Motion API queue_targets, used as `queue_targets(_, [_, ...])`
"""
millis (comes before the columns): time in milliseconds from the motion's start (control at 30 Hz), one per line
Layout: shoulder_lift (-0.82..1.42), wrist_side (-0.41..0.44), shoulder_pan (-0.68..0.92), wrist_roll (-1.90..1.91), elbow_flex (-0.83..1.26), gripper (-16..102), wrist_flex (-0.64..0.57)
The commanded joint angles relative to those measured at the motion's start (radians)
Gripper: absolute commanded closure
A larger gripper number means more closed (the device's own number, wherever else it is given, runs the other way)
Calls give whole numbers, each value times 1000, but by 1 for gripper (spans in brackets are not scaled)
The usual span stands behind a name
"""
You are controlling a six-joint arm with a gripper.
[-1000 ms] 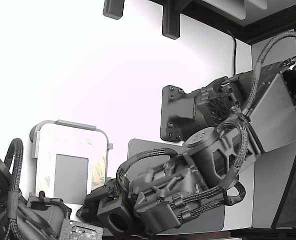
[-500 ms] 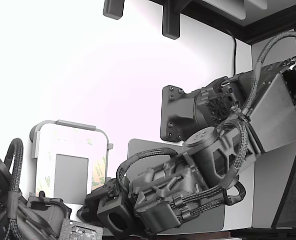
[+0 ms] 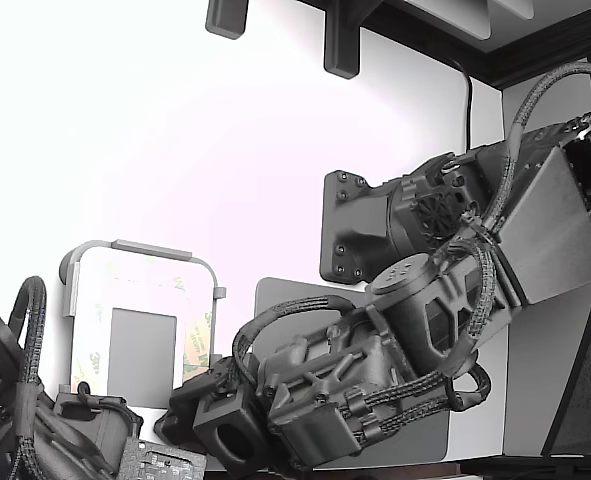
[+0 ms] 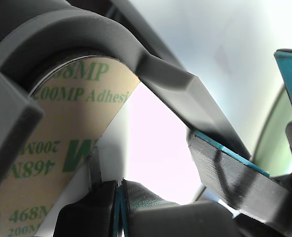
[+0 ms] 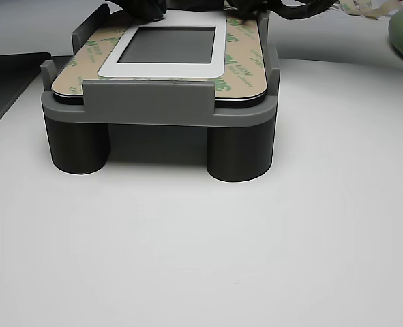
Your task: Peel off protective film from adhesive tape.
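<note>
Your hand [image 4: 150, 197] sits at the panel's edge, film [image 4: 62, 143] curling just beside it, fingers [image 4: 225, 168] together, nothing gripped.

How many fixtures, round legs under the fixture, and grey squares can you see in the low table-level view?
Grey fixture: 1
Round legs showing under it: 2
Grey square: 1
Total: 4
</note>
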Motion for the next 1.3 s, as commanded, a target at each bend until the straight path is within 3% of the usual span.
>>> queue_targets(0, [29,-3,-5,2,-26,97,-3])
queue_targets(1267, [6,-5,-9,11,-38,97,-3])
